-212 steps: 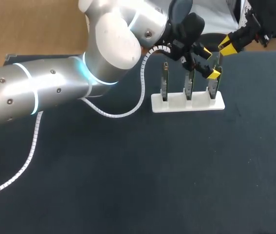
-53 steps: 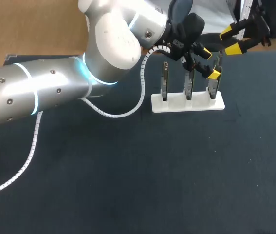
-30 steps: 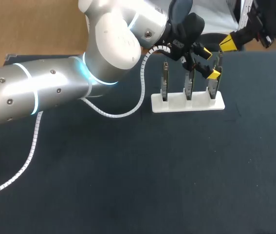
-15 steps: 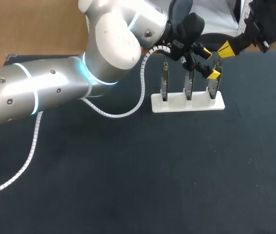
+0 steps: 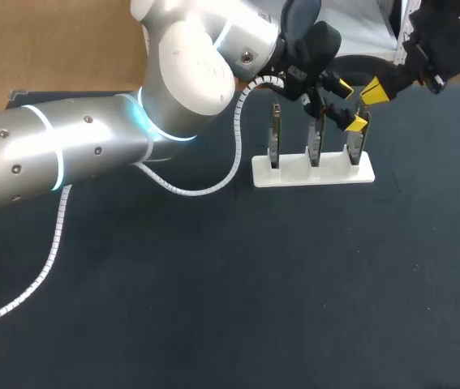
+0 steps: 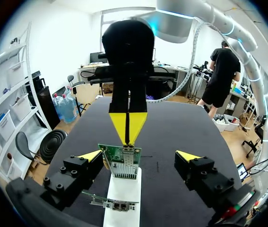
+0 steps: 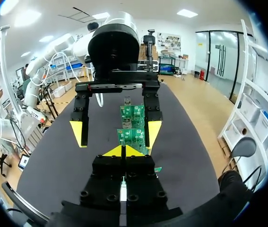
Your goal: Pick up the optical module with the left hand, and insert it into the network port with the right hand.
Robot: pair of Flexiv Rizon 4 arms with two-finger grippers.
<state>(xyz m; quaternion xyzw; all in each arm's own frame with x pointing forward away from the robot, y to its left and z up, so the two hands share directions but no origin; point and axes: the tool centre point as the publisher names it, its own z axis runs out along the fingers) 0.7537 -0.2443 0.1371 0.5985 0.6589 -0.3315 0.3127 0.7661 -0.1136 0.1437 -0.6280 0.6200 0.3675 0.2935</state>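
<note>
While it straddles the right-hand board (image 5: 352, 148), left gripper (image 5: 350, 104): fingers spread wide, one on each side of the board, gripping nothing.
right gripper (image 5: 373, 91): yellow tips pressed together into a single point at the top edge of that same board; whether they touch it cannot be told.
optical module: not made out in any view.
port (image 6: 130, 158): small metal cage on the green right-hand board, which stands upright in the stand.
stand (image 5: 294, 172): white, flat, oblong block holding three thin boards upright in a row, at the far right of the table.
table (image 5: 213, 284): dark, matte top.
change: right gripper has dropped slightly toward the board since half a second ago; left arm has kept still.
</note>
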